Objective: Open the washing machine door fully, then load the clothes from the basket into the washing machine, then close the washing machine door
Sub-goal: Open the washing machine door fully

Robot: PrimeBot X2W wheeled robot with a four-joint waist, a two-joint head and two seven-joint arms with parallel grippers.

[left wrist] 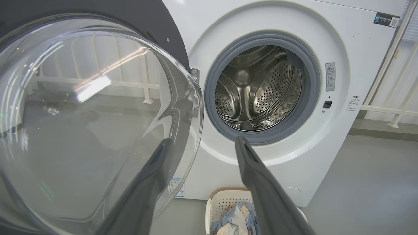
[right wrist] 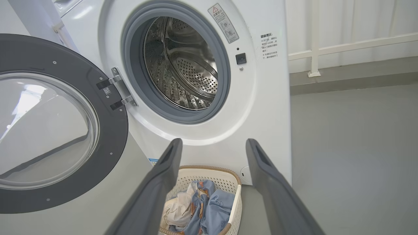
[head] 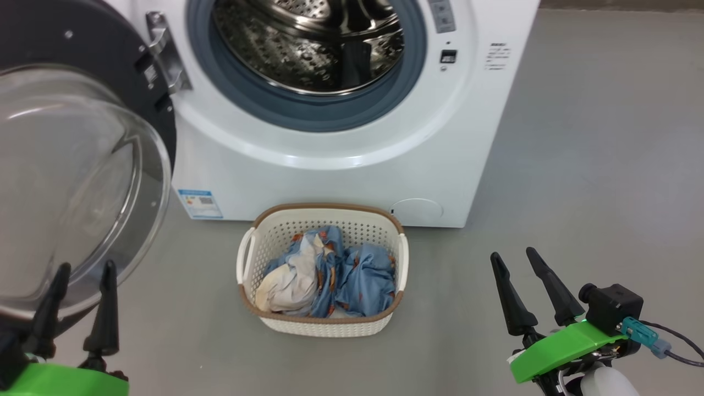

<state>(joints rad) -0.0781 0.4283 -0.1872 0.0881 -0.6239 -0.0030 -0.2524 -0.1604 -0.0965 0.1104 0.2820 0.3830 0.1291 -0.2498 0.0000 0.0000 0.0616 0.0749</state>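
Nearest us, our left gripper (head: 87, 267) and right gripper (head: 512, 254) stand spread wide and empty, we judge ready to reach. Between them sits the small cream-white perforated plastic basket (head: 324, 324), which holds the crumpled light blue printed clothes (head: 352, 275). Just behind it is the big white front-loading washing machine (head: 330, 181), its round black-rimmed glass door (head: 82, 165) open leftward, leaving the steel perforated drum (head: 308, 44) clear for loading.

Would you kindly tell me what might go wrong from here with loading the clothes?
The glass of the washing machine door bulges close by the open left gripper; a swing toward the basket may knock it.
The clothes lie bunched together, so one grab may lift only part, or drag the basket.
Trailing fabric may catch on the grey rubber ring.
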